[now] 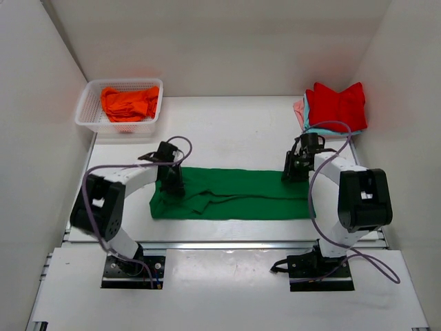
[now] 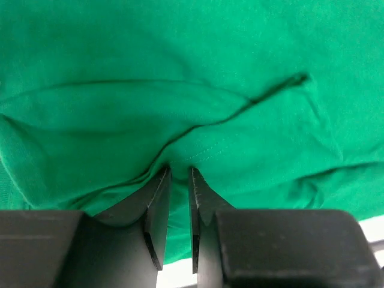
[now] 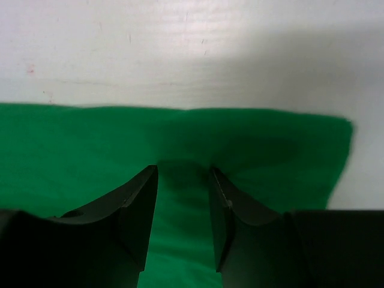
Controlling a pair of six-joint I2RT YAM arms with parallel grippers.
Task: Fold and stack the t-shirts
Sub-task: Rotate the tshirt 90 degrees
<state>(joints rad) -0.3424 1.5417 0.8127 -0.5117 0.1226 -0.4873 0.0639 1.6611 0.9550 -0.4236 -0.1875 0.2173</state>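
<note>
Looking down from the top cam, the green shirt (image 1: 234,196) is laid flat in the middle of the bench (image 1: 234,131), folded into a long band that runs from 9 o'clock to 3 o'clock, a bit rumpled toward the 9 o'clock end. My left gripper (image 1: 172,181) is down on the middle of that end. On its wrist cam the left gripper (image 2: 180,171) has its jaws only a thin slit apart, tips resting on the cloth right where a crease runs in, and I see cloth through the slit rather than anything pinched. The right gripper (image 1: 295,171) sits on the far edge near the 3 o'clock end. Its own cam shows the right gripper (image 3: 183,171) with jaws clearly apart and flat green cloth between them, so it's holding nothing, with the shirt's corner just off to 3 o'clock. Up at 10 o'clock the basket (image 1: 86,114) holds a crumpled orange shirt (image 1: 127,102). At 2 o'clock there's a stack with the red shirt (image 1: 337,103) on top, a blue shirt (image 1: 324,131) peeking out underneath and a pink shirt (image 1: 299,109) showing at its 9 o'clock side.
</note>
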